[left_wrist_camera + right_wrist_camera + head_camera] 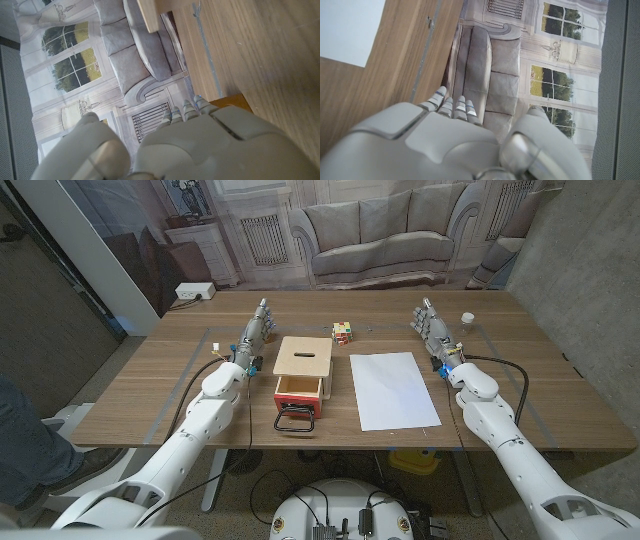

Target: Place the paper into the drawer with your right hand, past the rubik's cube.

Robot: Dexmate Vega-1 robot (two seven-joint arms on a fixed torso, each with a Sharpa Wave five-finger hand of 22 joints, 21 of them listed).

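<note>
2 hands empty, fingers apart: right hand [433,326] beside the paper [394,389]; left hand [257,330] beside the drawer [300,386]

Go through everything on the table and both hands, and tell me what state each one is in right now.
drawer: pulled open, looks empty.
wooden box: upright, with a slot in its top.
paper: flat on the table, untouched.
rubik's cube: on the table behind the paper, scrambled.
left hand: open, holds nothing.
right hand: open, holds nothing.
</note>
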